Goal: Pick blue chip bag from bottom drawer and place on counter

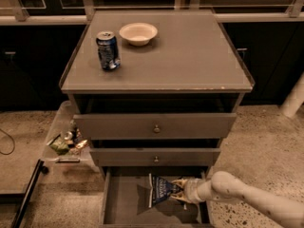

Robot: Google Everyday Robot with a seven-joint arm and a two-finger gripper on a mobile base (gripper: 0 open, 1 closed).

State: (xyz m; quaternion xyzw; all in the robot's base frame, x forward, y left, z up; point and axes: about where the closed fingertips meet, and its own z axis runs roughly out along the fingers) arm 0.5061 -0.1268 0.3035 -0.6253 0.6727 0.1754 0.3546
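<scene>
The blue chip bag (162, 190) is in the open bottom drawer (124, 204), tipped up on edge with its shadow on the grey floor to its left. My gripper (181, 189) reaches in from the right and is shut on the bag's right edge. The cream arm (247, 197) runs off to the lower right. The counter (180, 51) is the grey top of the cabinet, above both upper drawers.
A blue-and-silver soda can (108, 50) and a white bowl (138, 33) stand at the counter's back left. The two upper drawers (155, 125) stick out a little over the bottom one. A clear bin of clutter (66, 141) sits on the floor at left.
</scene>
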